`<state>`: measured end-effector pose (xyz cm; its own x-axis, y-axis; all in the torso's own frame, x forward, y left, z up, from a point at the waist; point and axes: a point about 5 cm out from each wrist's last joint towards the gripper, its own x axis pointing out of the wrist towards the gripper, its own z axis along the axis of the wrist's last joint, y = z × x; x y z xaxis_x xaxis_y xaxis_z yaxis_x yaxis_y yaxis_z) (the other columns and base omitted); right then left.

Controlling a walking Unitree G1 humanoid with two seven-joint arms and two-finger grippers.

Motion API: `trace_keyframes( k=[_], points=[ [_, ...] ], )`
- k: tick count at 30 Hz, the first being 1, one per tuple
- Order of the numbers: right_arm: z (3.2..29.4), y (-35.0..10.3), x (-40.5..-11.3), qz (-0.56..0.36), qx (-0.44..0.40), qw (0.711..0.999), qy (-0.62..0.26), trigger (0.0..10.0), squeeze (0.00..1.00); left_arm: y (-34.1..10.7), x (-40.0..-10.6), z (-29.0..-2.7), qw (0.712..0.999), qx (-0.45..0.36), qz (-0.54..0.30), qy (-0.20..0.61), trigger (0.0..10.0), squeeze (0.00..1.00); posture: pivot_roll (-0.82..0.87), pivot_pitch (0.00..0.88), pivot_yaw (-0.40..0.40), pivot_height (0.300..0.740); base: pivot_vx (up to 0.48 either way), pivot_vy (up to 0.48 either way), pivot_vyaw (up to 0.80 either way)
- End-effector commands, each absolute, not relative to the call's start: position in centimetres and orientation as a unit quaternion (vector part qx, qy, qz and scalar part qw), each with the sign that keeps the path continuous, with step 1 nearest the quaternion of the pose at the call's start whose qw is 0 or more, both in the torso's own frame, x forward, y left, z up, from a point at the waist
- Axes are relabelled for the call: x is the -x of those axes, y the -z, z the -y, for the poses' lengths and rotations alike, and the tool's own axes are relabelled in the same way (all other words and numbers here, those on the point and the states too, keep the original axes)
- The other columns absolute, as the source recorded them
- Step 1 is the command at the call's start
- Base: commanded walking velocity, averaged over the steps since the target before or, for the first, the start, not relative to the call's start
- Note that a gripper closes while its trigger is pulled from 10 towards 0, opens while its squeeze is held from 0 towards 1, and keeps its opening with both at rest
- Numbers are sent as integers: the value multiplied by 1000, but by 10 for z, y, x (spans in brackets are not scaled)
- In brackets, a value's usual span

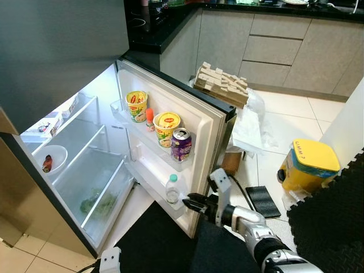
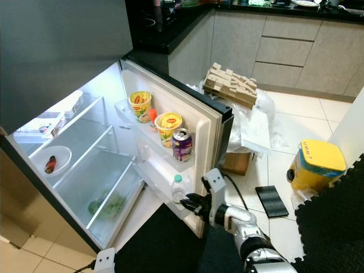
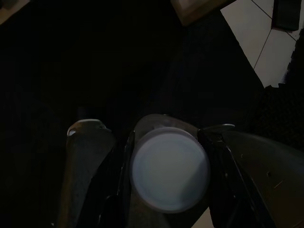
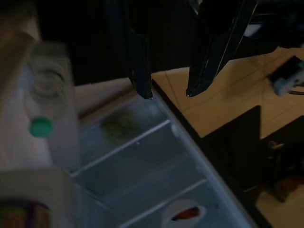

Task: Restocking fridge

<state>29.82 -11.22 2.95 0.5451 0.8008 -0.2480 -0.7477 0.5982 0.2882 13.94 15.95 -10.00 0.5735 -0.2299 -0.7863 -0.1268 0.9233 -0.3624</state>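
Observation:
The fridge stands open, its door point(image 1: 196, 114) swung toward me. The upper door shelf holds two yellow noodle cups point(image 1: 166, 126), a small red-capped bottle point(image 1: 149, 118) and a purple can point(image 1: 181, 144). A clear water bottle point(image 1: 172, 190) with a green cap point(image 4: 41, 127) stands in the lower door shelf. My right gripper point(image 1: 190, 202) is open just beside that bottle, with nothing between its fingers point(image 4: 142, 80). In the dark left wrist view, my left gripper point(image 3: 152, 130) is shut on a container with a round white lid point(image 3: 170, 175).
Inside the fridge are a white bowl point(image 1: 48, 159) with something red and greens point(image 1: 96, 202) in the bottom drawer. A yellow bin point(image 1: 310, 165), a cardboard box point(image 1: 222, 84) and white plastic bags lie on the tiled floor behind the door. A black mat point(image 1: 159, 244) lies under me.

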Motion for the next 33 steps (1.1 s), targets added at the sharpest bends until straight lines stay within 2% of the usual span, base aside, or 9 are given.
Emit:
trace_keyframes(
  k=[1, 8, 15, 18, 19, 23, 27, 30, 33],
  points=[
    [105, -37, -305, -167, -63, 878, -445, 10000, 0, 105, -124, -168, 855, 181, -485, 17, 10000, 0, -64, 0, -2, 740, 0, 0, 0],
    [82, -64, -331, -126, -15, 905, -407, 10000, 0, 107, -115, -175, 854, 170, -491, 15, 10000, 0, -27, 0, -9, 740, 0, 0, 0],
    [93, -77, -350, -117, 64, 942, -308, 10000, 0, 107, -114, -176, 856, 167, -489, 17, 10000, 0, -22, 0, -4, 740, 0, 0, 0],
    [97, -77, -351, -118, 71, 945, -295, 10000, 0, 107, -115, -176, 856, 167, -488, 18, 10000, 0, -22, 0, -3, 740, 0, 0, 0],
    [110, -80, -356, -113, 86, 957, -252, 10000, 0, 106, -115, -176, 857, 167, -487, 20, 10000, 0, -26, 0, -1, 740, 0, 0, 0],
    [131, -88, -363, -99, 101, 971, -195, 10000, 0, 106, -117, -175, 857, 167, -487, 21, 10000, 0, -32, 0, 2, 740, 0, 0, 0],
    [145, -94, -366, -88, 110, 977, -162, 10000, 0, 106, -118, -175, 857, 167, -486, 22, 10000, 0, -38, 0, 5, 740, 0, 0, 0],
    [178, -109, -372, -64, 120, 987, -86, 10000, 0, 106, -119, -174, 858, 166, -486, 24, 10000, 0, -41, 0, 6, 740, 0, 0, 0],
    [191, -114, -374, -58, 121, 989, -55, 10000, 0, 105, -120, -174, 858, 167, -485, 25, 10000, 0, -42, 0, 5, 740, 0, 0, 0]
  ],
)
